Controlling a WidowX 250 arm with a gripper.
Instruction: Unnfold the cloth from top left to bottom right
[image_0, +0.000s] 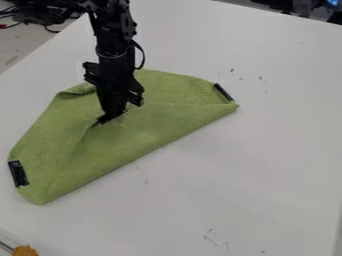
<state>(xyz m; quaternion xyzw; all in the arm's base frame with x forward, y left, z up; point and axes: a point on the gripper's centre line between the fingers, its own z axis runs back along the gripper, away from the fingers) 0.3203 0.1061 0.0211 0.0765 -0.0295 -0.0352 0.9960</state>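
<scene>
Nearest, well apart from the claw (112, 116), is an orange thing (25, 251). The green cloth (150, 127) lies partly folded on the white bench (260, 165), under and around the claw, with black strips (19, 173) to either side; I cannot tell whether the claw is wide, narrow or gripping cloth.

Soft, diffuse light brightens the tabletop (267, 150) around the cloth (153, 127); faint shading marks the cloth's folds, and its source cannot be told.
</scene>
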